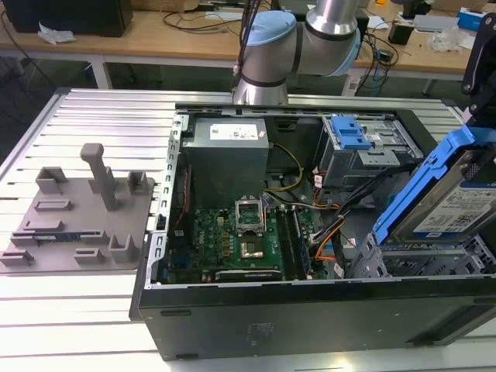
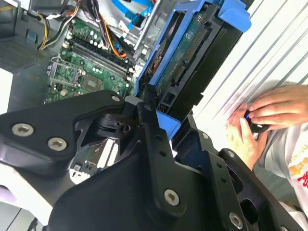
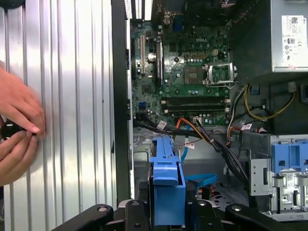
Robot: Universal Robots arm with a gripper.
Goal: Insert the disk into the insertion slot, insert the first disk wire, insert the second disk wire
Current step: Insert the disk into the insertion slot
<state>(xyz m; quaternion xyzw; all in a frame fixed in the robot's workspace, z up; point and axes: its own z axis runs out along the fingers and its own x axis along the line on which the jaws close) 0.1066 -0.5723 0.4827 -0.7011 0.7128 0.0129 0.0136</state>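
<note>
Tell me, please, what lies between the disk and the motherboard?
In the first wrist view, black and orange cables cross between the disk and the motherboard.

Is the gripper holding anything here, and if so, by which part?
Yes. The gripper is shut on the disk, clamping its blue frame at the raised end. The disk hangs tilted over the open computer case.
</note>
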